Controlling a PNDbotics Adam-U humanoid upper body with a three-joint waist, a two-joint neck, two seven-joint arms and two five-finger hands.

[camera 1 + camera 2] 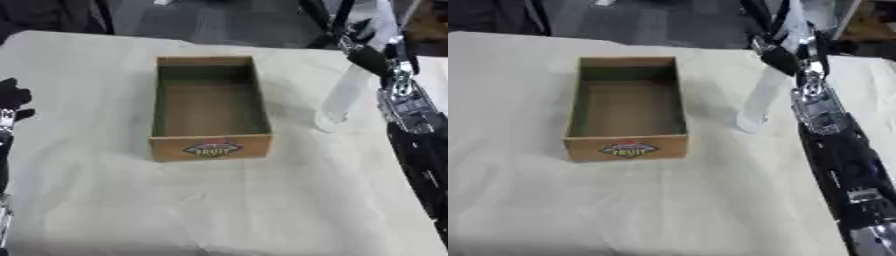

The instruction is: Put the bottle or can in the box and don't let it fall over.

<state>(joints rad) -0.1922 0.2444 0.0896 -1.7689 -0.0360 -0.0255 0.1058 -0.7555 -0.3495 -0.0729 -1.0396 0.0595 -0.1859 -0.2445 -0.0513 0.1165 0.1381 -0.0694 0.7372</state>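
Left eye view: bottle [343, 97] is clear or whitish plastic, tall and slim, leaning a bit with its top toward the upper right. Its base sits on the cloth-covered table [219, 200], right of centre and just right of the box [208, 107], outside it. Box is an open brown cardboard tray with a logo on the near wall; nothing visible inside. Right hand [372, 57] is at the bottle's middle in the upper right, dark fingers wrapped around it. Cap area can't be made out. Left hand [10, 102] shows at the left edge, mid height, partly cut off; can't tell how its fingers are set.

Right eye view: same layout, shifted left. Bottle's lower half is clear of the arm; label or contents are too blurred to make out. Right forearm runs down the right edge. Left hand is out of frame.
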